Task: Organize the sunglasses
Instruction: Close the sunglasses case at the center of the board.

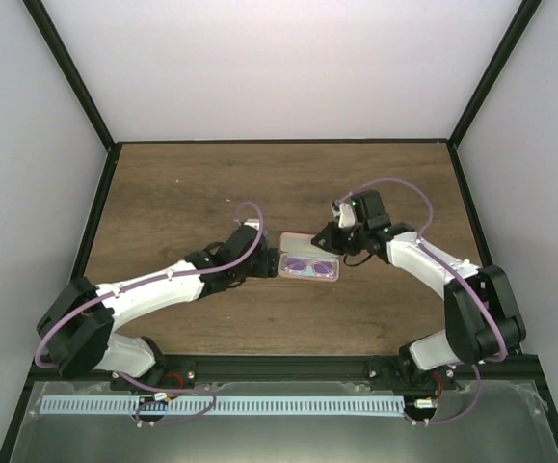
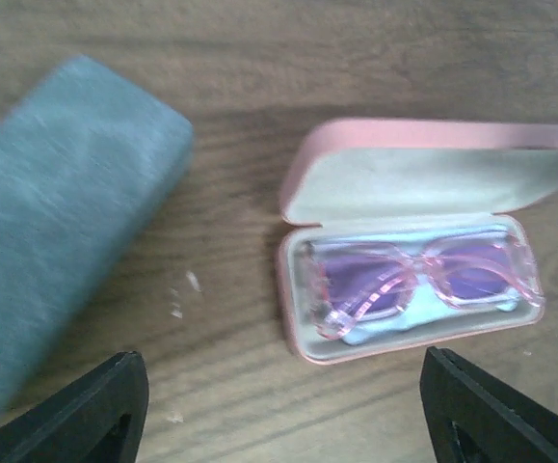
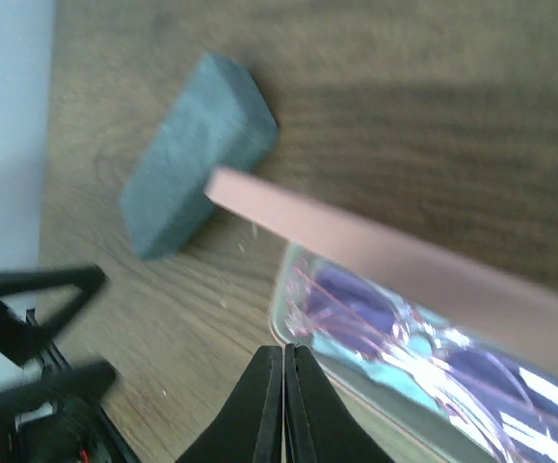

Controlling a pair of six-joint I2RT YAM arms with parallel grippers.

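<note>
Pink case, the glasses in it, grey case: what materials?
Pink case: smooth matte shell, likely plastic or faux leather, pale lining. Glasses: glossy translucent pink plastic, purple-tinted lenses; glints on the frame. Grey case: looks fabric-covered, streaky heathered texture.

Place: you are working in a robot test cell, a lab rig.
Walls: plain white panels (image 1: 288, 68) in black frame struts (image 1: 71, 72), beyond and either side of your left pincer (image 1: 267, 264).
Floor: wooden tabletop (image 1: 211, 183) under the pincer.
Near edge: slotted cable duct (image 1: 259, 405) and bolted arm mounts (image 1: 394, 369), behind the pincer.
</note>
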